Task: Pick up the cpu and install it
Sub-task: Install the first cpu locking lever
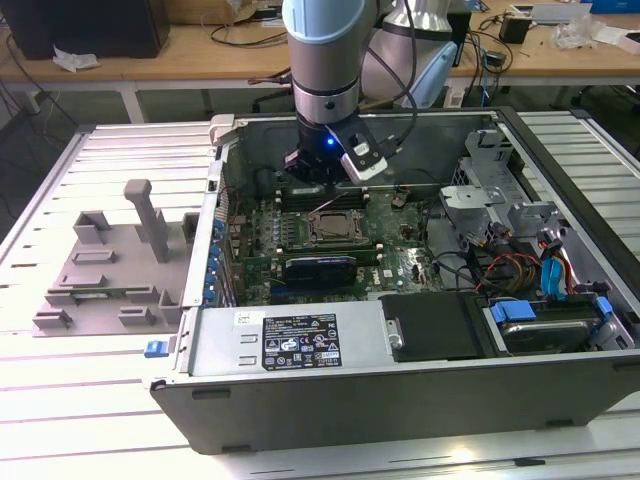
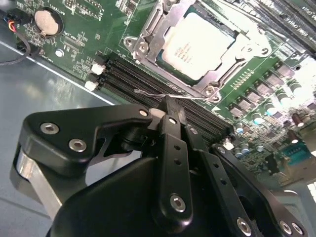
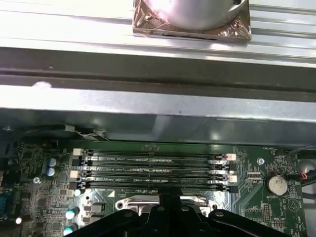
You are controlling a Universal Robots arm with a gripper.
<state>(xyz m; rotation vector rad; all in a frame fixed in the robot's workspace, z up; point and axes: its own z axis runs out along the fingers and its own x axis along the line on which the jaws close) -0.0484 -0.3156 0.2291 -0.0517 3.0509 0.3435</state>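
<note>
Fingers of the black gripper [image 2: 170,107] were pressed together, empty, near the square silver-topped cpu [image 2: 197,45] seated in its steel-framed socket [image 2: 148,30].

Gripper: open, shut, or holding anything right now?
Gripper: shut, holding nothing; the cpu lies in the socket.

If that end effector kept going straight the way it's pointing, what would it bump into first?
Probably the thin socket lever just off the end effector tip, then the memory slots beneath; depth is hard to judge.
</note>
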